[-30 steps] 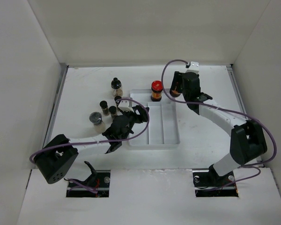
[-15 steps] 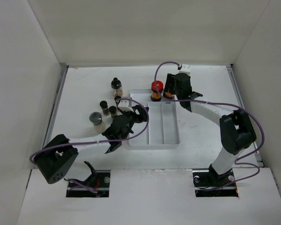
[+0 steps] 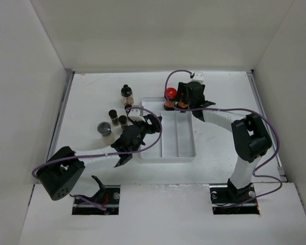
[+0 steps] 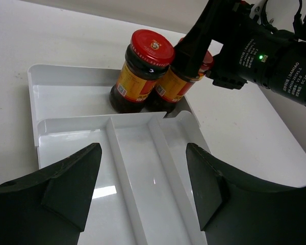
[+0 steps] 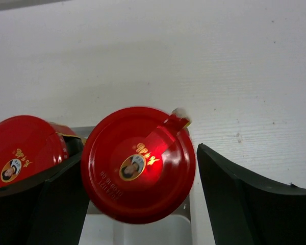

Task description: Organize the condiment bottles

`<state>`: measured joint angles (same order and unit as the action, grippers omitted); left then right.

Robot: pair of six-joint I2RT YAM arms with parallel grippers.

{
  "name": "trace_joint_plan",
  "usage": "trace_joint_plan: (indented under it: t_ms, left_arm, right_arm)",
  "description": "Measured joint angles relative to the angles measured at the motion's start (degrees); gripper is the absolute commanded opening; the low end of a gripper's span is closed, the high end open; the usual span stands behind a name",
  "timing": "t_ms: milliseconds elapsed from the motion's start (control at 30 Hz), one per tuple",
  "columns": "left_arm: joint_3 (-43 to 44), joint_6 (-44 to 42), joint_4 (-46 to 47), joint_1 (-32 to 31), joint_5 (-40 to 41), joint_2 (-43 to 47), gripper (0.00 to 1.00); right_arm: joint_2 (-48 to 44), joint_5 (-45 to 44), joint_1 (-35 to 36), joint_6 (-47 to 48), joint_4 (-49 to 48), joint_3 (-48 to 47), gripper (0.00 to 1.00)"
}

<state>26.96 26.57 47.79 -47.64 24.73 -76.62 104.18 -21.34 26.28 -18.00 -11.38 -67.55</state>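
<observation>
Red-capped jar (image 5: 137, 163) — straddled at a slant by right gripper (image 5: 141, 153), roughly upright, tight against twin jar (image 5: 25, 148) on its 3 o'clock side, at white tray (image 4: 35, 97) 12 o'clock end. Spread wide around it; gripping or loose, cannot tell. Left gripper (image 4: 143, 148): parted, empty, over tray's 9 o'clock edge — clearly farther off.

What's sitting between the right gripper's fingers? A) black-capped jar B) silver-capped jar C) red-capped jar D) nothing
C: the right wrist view shows a red-capped jar between the fingers of the right gripper, with a second red-capped jar beside it.
</observation>
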Motion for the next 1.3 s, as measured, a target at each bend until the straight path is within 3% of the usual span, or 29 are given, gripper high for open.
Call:
trace_joint_plan:
  t_ms: [100, 300, 367, 433, 500, 533, 600, 767, 967, 1167, 1300]
  left_arm:
    - [-0.02, 0.00, 0.02, 0.00, 0.04, 0.57, 0.67]
    - [-0.11, -0.17, 0.02, 0.00, 0.31, 1.90, 0.68]
    - [-0.11, -0.48, -0.09, 0.00, 0.66, 2.29, 0.68]
    - [-0.04, -0.85, -0.92, 0.00, 1.36, 3.06, 0.67]
    - [0.81, -1.22, -3.17, 0.00, 2.38, 4.11, 0.63]
    - [1.84, -1.40, -5.03, 0.00, 3.13, 4.63, 0.61]
    - [5.01, -1.81, -8.92, 0.31, 4.26, 5.31, 0.56]
    - [14.51, -2.36, -18.16, 3.72, 5.68, 5.64, 0.54]
    - [24.94, -2.62, -29.46, 11.39, 7.02, 3.80, 0.64]
    - [31.91, -2.99, -37.73, 19.37, 6.99, -5.18, 0.74]
    - [37.38, -5.05, -42.62, 21.42, 5.81, -13.84, 0.79]
  right_arm:
    - [-0.09, -0.15, 0.00, -0.46, -1.84, -0.13, 1.00]
    - [-5.97, -0.48, 0.09, -1.99, -2.89, 1.95, 0.99]
    - [-11.04, -1.01, 0.22, -3.06, -3.48, 5.14, 0.83]
    - [-16.83, -1.77, 0.48, -4.48, -4.39, 9.51, 0.52]
    - [-22.49, -2.43, 0.90, -6.62, -5.62, 14.62, 0.29]
    - [-24.81, -2.64, 1.16, -7.56, -5.92, 16.96, 0.22]
    - [-29.05, -2.80, 1.73, -9.55, -5.95, 21.75, 0.19]
    - [-37.86, -3.21, 5.16, -12.81, -5.51, 31.93, 0.26]
    - [-46.75, -3.17, 7.28, -14.93, -5.55, 39.54, 0.42]
    - [-49.99, -3.19, 7.56, -15.69, -6.78, 42.77, 0.72]
    - [-50.25, -3.08, 8.44, -15.69, -7.52, 43.19, 0.78]
